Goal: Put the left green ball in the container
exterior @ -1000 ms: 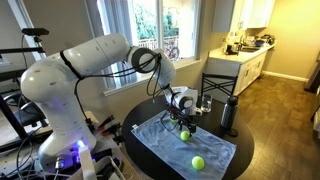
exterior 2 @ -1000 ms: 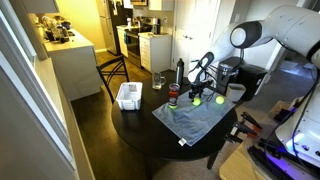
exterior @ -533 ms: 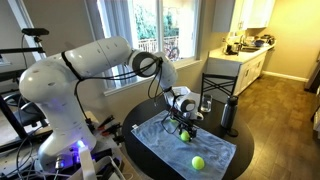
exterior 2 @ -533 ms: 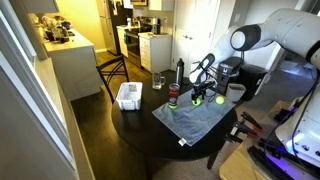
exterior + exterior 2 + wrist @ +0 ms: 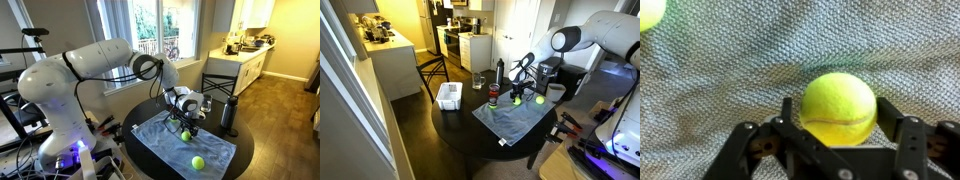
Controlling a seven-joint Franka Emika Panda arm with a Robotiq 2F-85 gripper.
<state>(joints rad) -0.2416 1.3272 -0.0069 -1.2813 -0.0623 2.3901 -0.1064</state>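
While the ball (image 5: 840, 108) lies on the cloth (image 5: 720, 70), it is closely flanked by the widely spread fingers (image 5: 788, 125); it is not gripped yet.

No lettering, label, brand or number is legible anywhere; the fuzzy yellow-green ball (image 5: 839, 108) shows only its seam.
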